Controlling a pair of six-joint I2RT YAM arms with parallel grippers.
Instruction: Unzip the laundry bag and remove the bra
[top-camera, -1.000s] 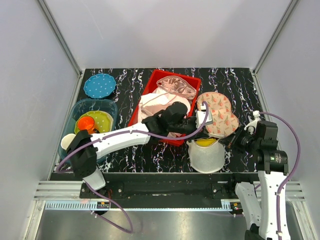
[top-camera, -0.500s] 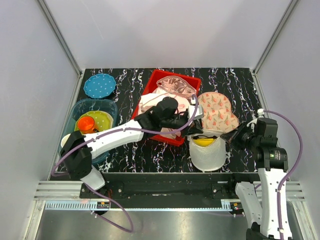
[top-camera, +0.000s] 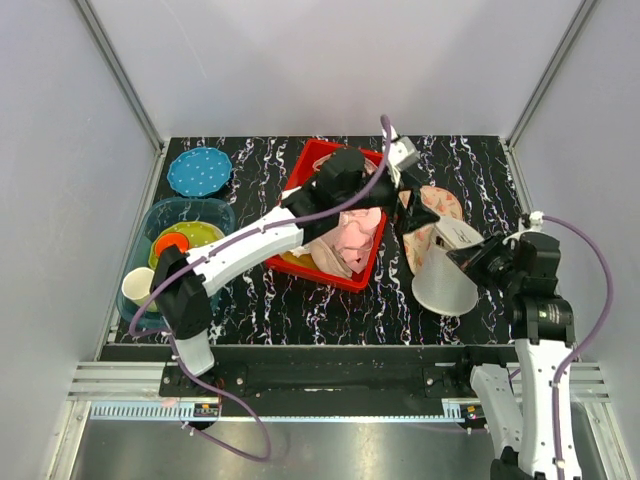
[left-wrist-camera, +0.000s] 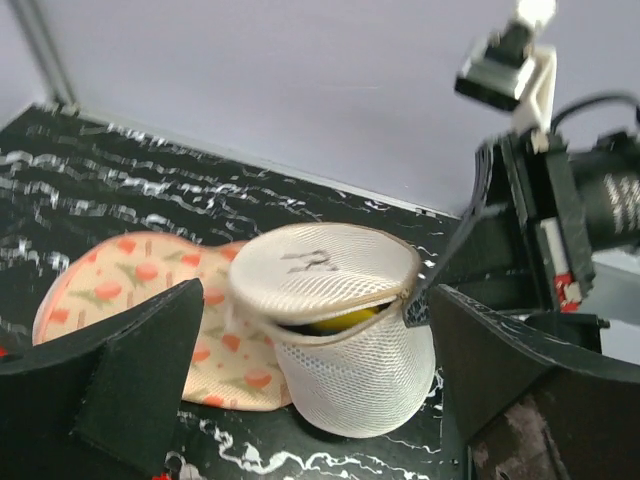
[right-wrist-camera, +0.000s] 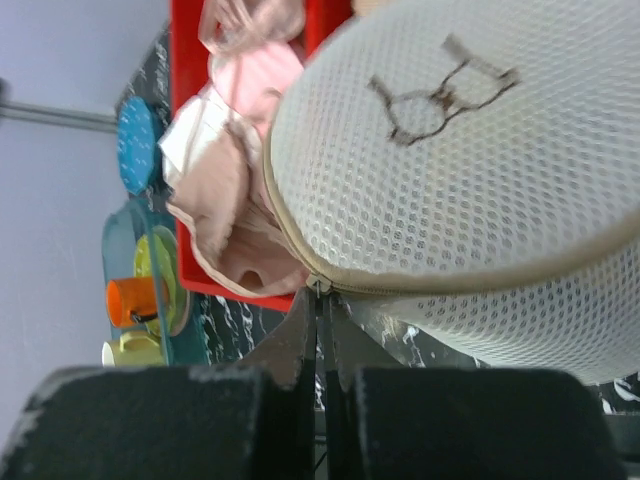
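Laundry bag zip pinched in right hand.

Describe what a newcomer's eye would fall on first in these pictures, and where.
The cream mesh laundry bag stands at the near right of the table, its zip edge pinched in the shut jaws of the right gripper, yellow fabric showing through the gap. Just behind it the left gripper hangs with jaws wide open, beside a red tray heaped with pink garments.
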